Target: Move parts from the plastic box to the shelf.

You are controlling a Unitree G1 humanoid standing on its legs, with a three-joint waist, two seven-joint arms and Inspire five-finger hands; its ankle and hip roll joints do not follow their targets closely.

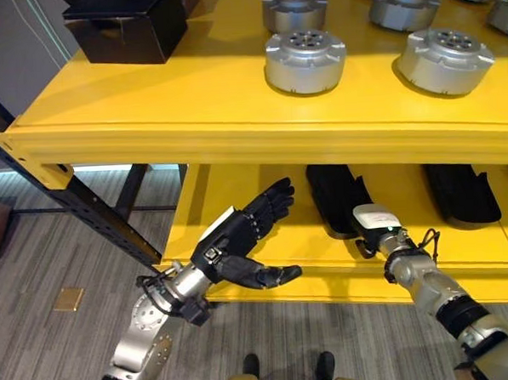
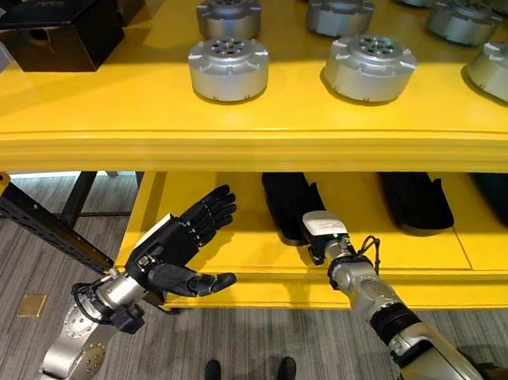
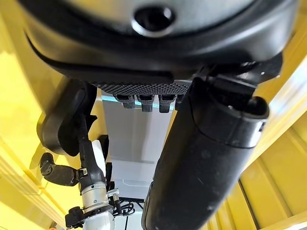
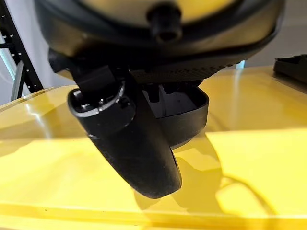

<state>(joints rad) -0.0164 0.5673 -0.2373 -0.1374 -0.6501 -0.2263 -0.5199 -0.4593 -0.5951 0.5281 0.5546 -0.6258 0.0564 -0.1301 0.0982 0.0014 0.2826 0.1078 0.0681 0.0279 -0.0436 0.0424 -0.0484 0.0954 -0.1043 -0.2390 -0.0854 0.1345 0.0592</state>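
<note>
— On the upper shelf (image 1: 190, 100), what stands there?
— Silver round parts (image 1: 305, 60) in rows, several cut off at the edge, with a black box (image 1: 130, 24) at the far left corner.
— And below?
— Black moulded pieces (image 1: 339, 196) lie on the lower shelf (image 1: 282, 240), partly hidden under the upper board. The right hand (image 1: 377, 228) reaches in at one of them; its fingers are open.
— The left hand (image 1: 240, 242)?
— Held before the lower shelf's edge, fingers (image 2: 206, 214) straight and spread, thumb out, holding nothing.
</note>
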